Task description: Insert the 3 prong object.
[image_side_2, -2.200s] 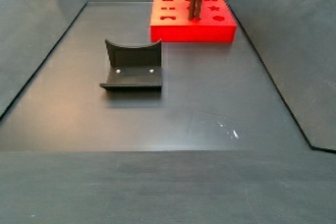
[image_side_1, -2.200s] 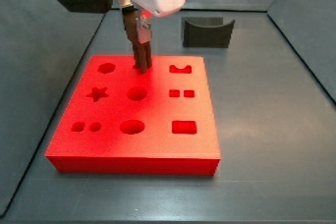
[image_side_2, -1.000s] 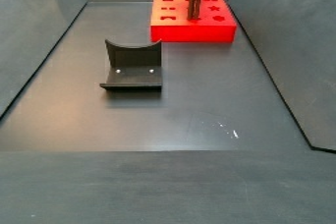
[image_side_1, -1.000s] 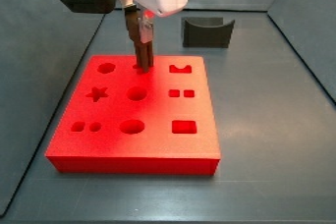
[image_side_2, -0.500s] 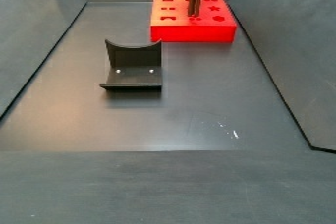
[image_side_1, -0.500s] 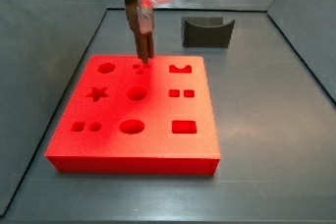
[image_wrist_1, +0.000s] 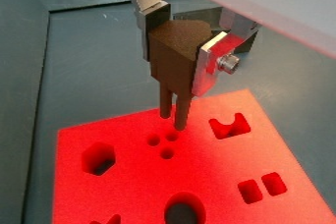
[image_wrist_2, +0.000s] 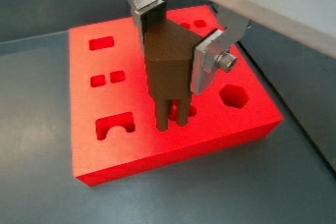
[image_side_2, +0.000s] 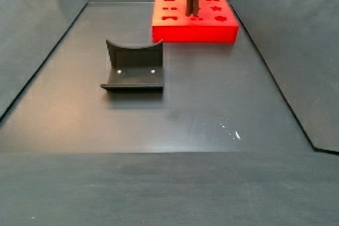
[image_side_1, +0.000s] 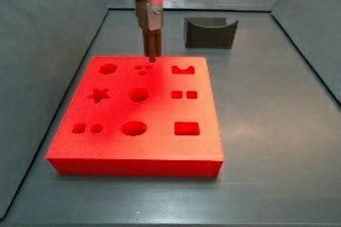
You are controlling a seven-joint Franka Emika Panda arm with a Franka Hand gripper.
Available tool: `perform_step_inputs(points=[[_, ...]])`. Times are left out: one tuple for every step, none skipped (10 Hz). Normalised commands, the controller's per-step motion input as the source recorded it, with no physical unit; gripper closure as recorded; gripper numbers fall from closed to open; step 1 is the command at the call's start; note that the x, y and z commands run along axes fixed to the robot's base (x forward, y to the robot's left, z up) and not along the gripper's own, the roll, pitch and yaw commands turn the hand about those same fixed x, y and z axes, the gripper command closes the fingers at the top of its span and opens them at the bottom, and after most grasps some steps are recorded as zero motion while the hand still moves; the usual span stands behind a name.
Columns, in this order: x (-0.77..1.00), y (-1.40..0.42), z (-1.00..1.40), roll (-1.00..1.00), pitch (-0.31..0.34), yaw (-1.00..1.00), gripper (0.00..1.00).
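The 3 prong object (image_wrist_1: 172,71) is clamped in your gripper (image_wrist_1: 182,43), hanging upright with its prongs pointing down over the red block (image_wrist_1: 262,159). In both wrist views you can see the silver fingers (image_wrist_2: 209,55) pressed against either side of the brown body, so it's a firm grasp on the piece, not an empty pinch. The prong tips look like they sit just above the block's top face, close to the little cluster of three round holes (image_wrist_1: 164,146); in a wrist view they hang right by that cluster, but you can't really tell if they're lined up or touching. In a side view the piece (image_side_1: 154,36) hangs over the far part of the block (image_side_1: 134,112), near the edge away from the camera. That block has a bunch of other cutouts: a star (image_side_1: 99,95), a hexagon (image_side_1: 108,70), round holes, square ones. Off the block, well apart from it, there's the dark grey curved block (image_side_1: 210,32) sitting on the grey floor (image_side_2: 185,121), also visible in a side view (image_side_2: 134,66) lying nearer the camera.
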Motion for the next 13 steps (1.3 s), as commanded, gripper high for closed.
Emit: perform_step_inputs(points=[[0.00,0.00,0.00,0.04,0.441,-0.18,1.00],[0.07,0.07,0.08,0.00,0.500,-0.24,1.00],[0.11,0.07,0.01,-0.02,0.500,-0.39,1.00],[0.07,0.00,0.00,0.00,0.000,0.00,1.00],[0.03,-0.29,-0.03,0.00,-0.086,0.00,1.00],[0.00,-0.33,0.00,-0.11,-0.281,0.07,1.00],[-0.04,-0.28,0.00,-0.19,-0.314,0.36,1.00],[-0.10,-0.15,0.00,-0.18,-0.236,0.43,1.00],[0.00,-0.01,0.00,0.00,0.000,0.02,1.00],[-0.05,0.00,-0.02,0.00,0.000,0.00,1.00],[-0.18,0.00,-0.15,-0.07,-0.090,0.13,1.00],[-0.19,0.00,-0.23,-0.09,-0.124,0.21,1.00],[-0.11,-0.04,-0.25,-0.03,-0.094,0.07,1.00]])
